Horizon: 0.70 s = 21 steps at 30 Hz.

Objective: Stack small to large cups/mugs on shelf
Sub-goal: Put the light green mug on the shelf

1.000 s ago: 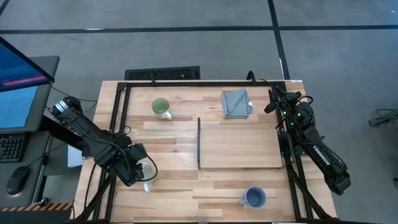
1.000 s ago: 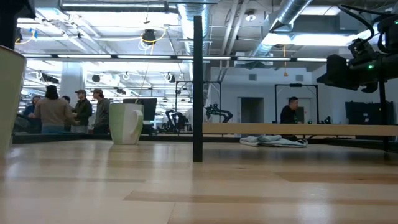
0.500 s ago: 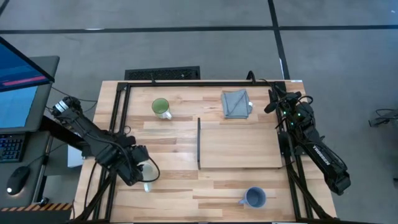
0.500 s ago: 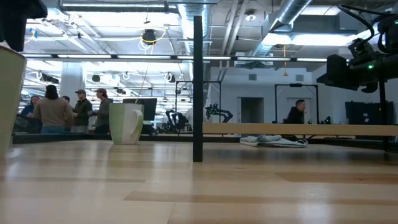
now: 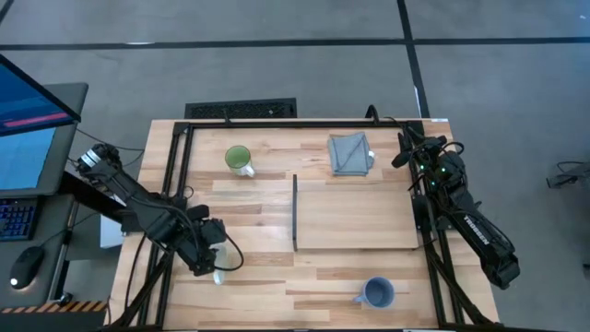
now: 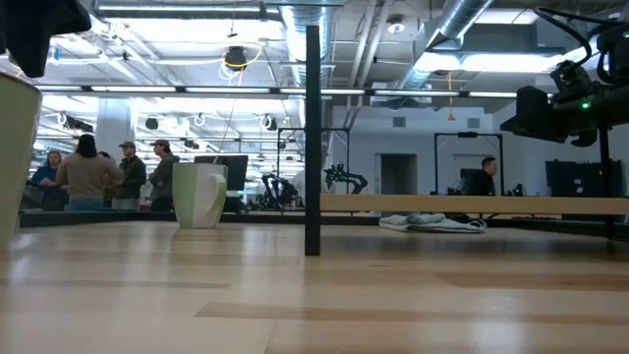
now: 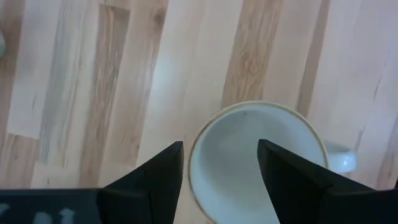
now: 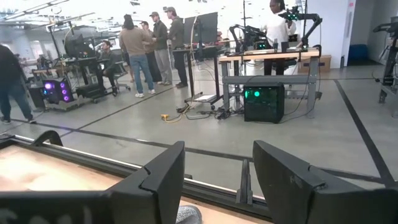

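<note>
A cream-white mug [image 7: 258,163] stands upright on the table near its left near side, and its handle [image 5: 218,277] shows past my left gripper. My left gripper [image 5: 208,254] is open just above it. In the left wrist view [image 7: 219,152] one finger stands outside the rim and the other over the mug's hollow. A white mug with a green inside [image 5: 238,160] stands at the far left. A blue-grey mug [image 5: 376,293] stands near the front edge. The light-wood shelf [image 5: 359,219] lies at the middle right. My right gripper [image 8: 217,162] is open and empty above the far right corner.
A folded grey cloth [image 5: 350,152] lies behind the shelf. The shelf's dark strip [image 5: 295,212] runs along its left edge. Dark frame rails border the table. People stand in the room beyond the table [image 6: 103,175].
My left gripper has moved a little toward the table's right and near edges and has come over the cream-white mug, now covering most of it in the high view. The mug has stayed where it was.
</note>
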Tool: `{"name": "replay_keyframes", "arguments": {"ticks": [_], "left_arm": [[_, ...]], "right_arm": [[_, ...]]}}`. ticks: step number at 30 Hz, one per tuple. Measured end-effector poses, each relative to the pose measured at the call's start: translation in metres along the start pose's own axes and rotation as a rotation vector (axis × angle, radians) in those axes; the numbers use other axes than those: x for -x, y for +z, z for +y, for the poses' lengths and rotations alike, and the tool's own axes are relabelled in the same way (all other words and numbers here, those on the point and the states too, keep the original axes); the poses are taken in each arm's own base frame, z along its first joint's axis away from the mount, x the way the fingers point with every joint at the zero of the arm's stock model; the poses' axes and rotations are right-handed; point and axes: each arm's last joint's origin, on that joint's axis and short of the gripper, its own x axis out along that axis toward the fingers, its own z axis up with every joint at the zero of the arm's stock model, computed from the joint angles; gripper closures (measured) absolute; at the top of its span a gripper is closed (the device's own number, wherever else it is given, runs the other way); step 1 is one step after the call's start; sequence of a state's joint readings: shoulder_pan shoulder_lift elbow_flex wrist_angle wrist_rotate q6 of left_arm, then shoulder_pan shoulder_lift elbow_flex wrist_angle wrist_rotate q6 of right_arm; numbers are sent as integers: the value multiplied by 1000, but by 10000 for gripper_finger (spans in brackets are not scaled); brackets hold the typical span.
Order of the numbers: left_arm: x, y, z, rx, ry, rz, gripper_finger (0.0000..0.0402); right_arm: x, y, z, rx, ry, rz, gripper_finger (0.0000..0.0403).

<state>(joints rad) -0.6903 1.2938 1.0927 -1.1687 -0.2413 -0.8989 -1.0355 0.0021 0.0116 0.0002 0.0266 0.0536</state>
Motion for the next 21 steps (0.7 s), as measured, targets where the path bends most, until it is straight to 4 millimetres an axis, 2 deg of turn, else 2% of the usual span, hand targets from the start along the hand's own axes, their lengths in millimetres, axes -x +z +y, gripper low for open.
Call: {"name": "replay_keyframes", "arguments": {"ticks": [16,21], "left_arm": [[-1,0,-1,-6,-7,5,203],[-14,-6,1,-35,6,34,203]], "right_arm": [[0,0,0,0,0,0,191],[0,0,0,0,0,0,191]]}}
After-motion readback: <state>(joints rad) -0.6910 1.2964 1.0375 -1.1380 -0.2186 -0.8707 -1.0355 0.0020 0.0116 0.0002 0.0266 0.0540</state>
